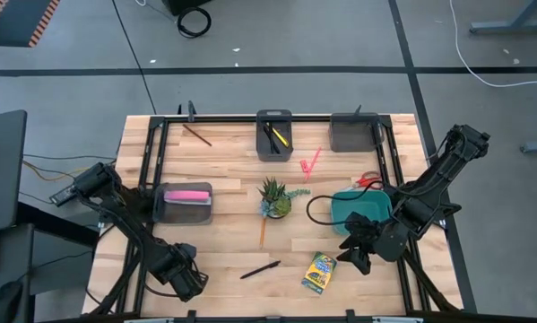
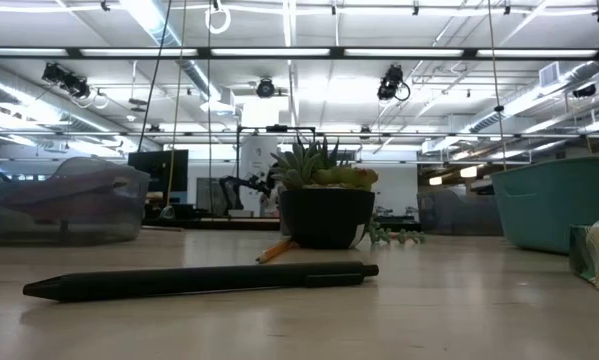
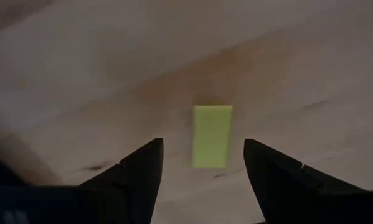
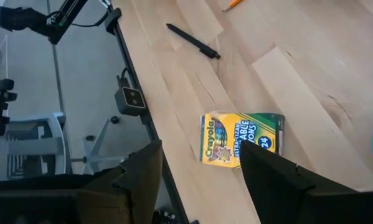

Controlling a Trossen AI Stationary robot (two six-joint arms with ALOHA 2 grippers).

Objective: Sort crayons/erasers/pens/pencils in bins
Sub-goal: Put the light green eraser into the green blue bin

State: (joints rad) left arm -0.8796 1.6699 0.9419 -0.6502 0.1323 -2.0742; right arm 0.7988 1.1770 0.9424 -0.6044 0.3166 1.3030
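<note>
The left end effector (image 3: 202,171) hangs released right over a yellow-green eraser (image 3: 212,135) on the table (image 1: 223,247), ready to pinch it. The right end effector (image 4: 198,174) is released too, above one crayon box (image 4: 241,138). I count four bins, maybe; one black pen (image 1: 260,269) lies loose.

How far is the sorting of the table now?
Partly done. Pens lie in the dark bin and a pink bar in the left grey bin. The open left claw hovers over a green eraser. A black pen, the crayons and pencils remain on the table.
</note>
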